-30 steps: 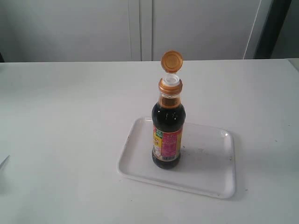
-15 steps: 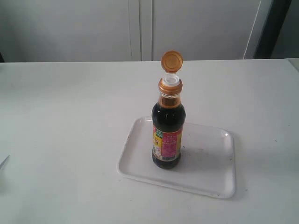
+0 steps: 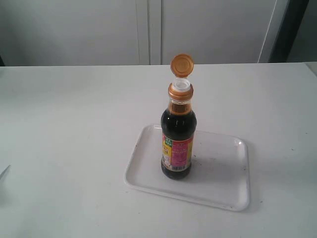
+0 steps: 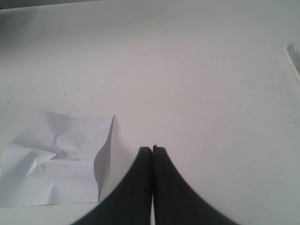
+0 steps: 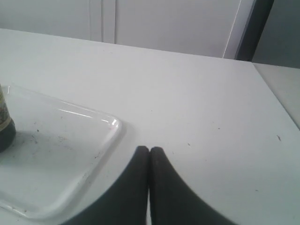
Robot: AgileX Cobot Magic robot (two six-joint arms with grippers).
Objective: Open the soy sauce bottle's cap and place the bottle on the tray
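The soy sauce bottle (image 3: 177,144) stands upright on the white tray (image 3: 218,186), toward the tray's left side. Its golden-orange cap (image 3: 182,65) is flipped up on its hinge, baring the white spout (image 3: 181,85). Neither gripper shows in the exterior view. In the left wrist view my left gripper (image 4: 152,149) is shut with nothing in it, over bare table. My right gripper (image 5: 149,150) is shut and empty too, just off the corner of the tray (image 5: 65,154). The bottle's base (image 5: 4,129) peeks in at that view's edge.
A creased sheet of white paper (image 4: 54,159) lies on the table beside my left gripper; its tip (image 3: 4,172) shows at the exterior view's left edge. A bit of the tray's rim (image 4: 293,58) shows in the left wrist view. White cabinet doors (image 3: 148,29) stand behind the table.
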